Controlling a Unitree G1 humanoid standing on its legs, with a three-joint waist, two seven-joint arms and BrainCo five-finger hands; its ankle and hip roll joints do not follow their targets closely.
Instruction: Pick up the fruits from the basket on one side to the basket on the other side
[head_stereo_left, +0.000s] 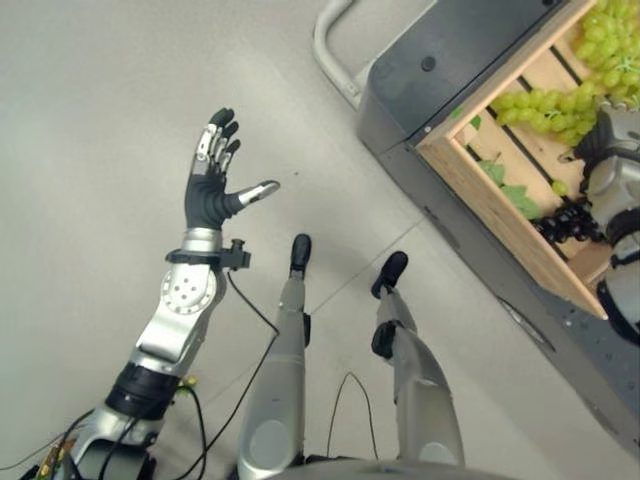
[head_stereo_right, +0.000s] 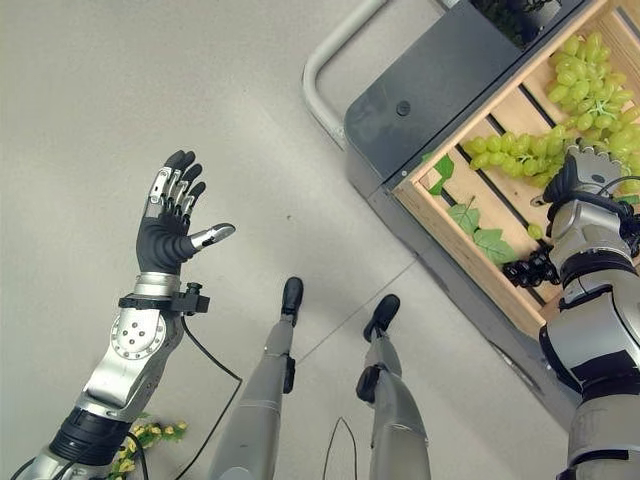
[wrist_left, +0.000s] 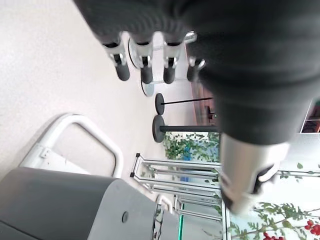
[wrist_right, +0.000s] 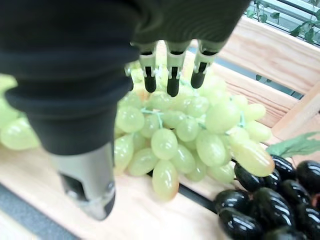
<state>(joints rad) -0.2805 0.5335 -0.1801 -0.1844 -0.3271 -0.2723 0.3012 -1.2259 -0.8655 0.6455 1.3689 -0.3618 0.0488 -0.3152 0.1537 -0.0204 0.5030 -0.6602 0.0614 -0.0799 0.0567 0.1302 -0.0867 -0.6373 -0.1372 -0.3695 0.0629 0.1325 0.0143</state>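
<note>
Green grapes (wrist_right: 185, 135) lie in a bunch on the slatted floor of the wooden crate (head_stereo_right: 455, 255), directly under the right hand (wrist_right: 172, 70), whose fingers (wrist_right: 173, 82) slant down just above the top of the bunch with the thumb set apart, so the hand is wide and holds nothing. In the eye views the bunch runs lengthwise across the crate's slats, from the near wooden wall toward the far side, and the right hand (head_stereo_right: 585, 175) sits at its right end; a grasp would likely mean dropping straight down and closing across the bunch's narrow width. Dark grapes (wrist_right: 272, 200) rest apart from the green bunch, with bare slats between. Loose green leaves (head_stereo_right: 480, 232) lie on the slats near the crate's wooden wall, and a second green bunch (head_stereo_right: 590, 70) fills the far corner. Well apart from all this, the left hand (head_stereo_left: 215, 170) is raised over bare floor (head_stereo_left: 100, 120), fingers spread and empty. That makes the right arm plainly the nearer one. The crate sits on a dark grey cart (head_stereo_right: 440, 75) with a pale tubular handle (head_stereo_right: 335, 55).
</note>
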